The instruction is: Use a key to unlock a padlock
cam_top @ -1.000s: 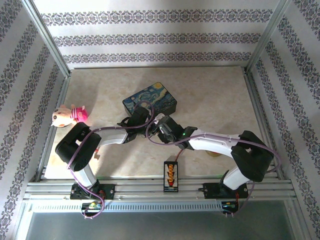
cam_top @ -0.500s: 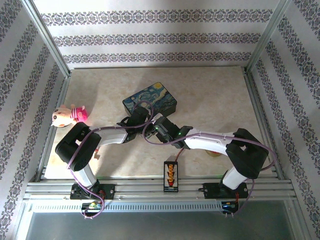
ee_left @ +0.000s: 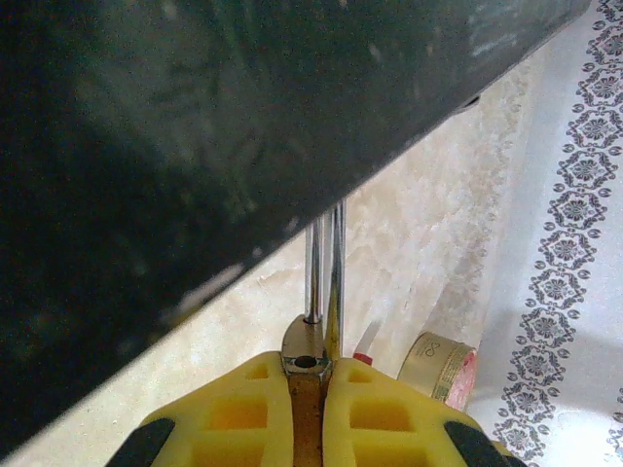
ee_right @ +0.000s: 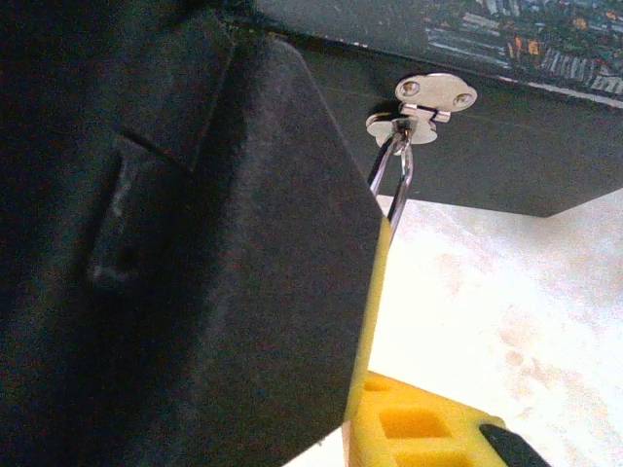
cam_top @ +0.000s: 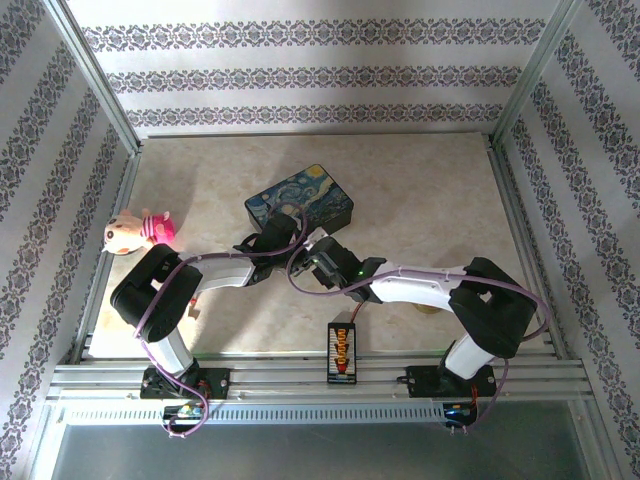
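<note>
Here, scene: both arms reach in to the near side of the dark-blue painted box [cam_top: 300, 203], which sits mid-table [cam_top: 440, 190].
Padlock: its brass body [ee_left: 304, 342] is pinched at the tips of the left arm's pads. Its thin silver shackle [ee_left: 326, 258] rises from the body to the clasp on the box's front wall.
Clasp: in the right wrist view the shackle hangs through the box's small silver clasp [ee_right: 428, 102] on the dark front wall.
Left fingers: the yellow pads [ee_left: 243, 413] are pressed together on the padlock, with only a narrow slit between them, and the brass fills it.
Right fingers: they are just beside the left ones at the box's near edge [cam_top: 318, 248]. They stand a little apart; whether they hold anything, I cannot tell.
Plush toy: pink [cam_top: 140, 230], at the table's left edge, well apart from the box.
Connector board: orange [cam_top: 342, 350], on the near rail between the two arm bases.
Round gold object: it lies on the table near the patterned wall [ee_left: 438, 362], apart from the padlock.
</note>
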Robot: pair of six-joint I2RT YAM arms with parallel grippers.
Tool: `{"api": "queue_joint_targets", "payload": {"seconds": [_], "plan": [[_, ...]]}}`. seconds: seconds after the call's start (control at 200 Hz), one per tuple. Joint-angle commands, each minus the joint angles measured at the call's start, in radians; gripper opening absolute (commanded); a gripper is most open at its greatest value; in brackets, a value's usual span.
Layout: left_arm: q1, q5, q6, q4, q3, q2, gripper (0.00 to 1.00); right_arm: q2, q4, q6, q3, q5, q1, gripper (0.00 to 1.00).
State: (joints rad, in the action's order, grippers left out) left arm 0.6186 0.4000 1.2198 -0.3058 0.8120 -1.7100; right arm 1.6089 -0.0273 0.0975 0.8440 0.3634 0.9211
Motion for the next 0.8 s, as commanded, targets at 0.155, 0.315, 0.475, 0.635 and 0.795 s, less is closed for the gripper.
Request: {"api": "queue_joint_targets", "payload": {"seconds": [0.155,0.315,0.475,0.635,0.795], "plan": [[-0.008,0.076,0.066,0.09,0.002,-0.007,0.0,-0.032,0.097,-0.04,-0.099,0.021,0.021,0.19],[-0.01,0.074,0.061,0.101,0.006,-0.003,0.0,-0.022,0.107,-0.067,-0.091,0.022,0.025,0.18],[-0.01,0.075,0.059,0.105,0.007,-0.002,0.0,0.002,0.104,-0.08,-0.077,0.016,0.039,0.17],[-0.01,0.074,0.059,0.105,0.005,-0.002,0.0,0.028,0.108,-0.091,-0.074,0.014,0.053,0.17],[-0.011,0.075,0.06,0.102,0.005,-0.003,0.0,0.064,0.134,-0.108,-0.07,0.043,0.064,0.18]]}}
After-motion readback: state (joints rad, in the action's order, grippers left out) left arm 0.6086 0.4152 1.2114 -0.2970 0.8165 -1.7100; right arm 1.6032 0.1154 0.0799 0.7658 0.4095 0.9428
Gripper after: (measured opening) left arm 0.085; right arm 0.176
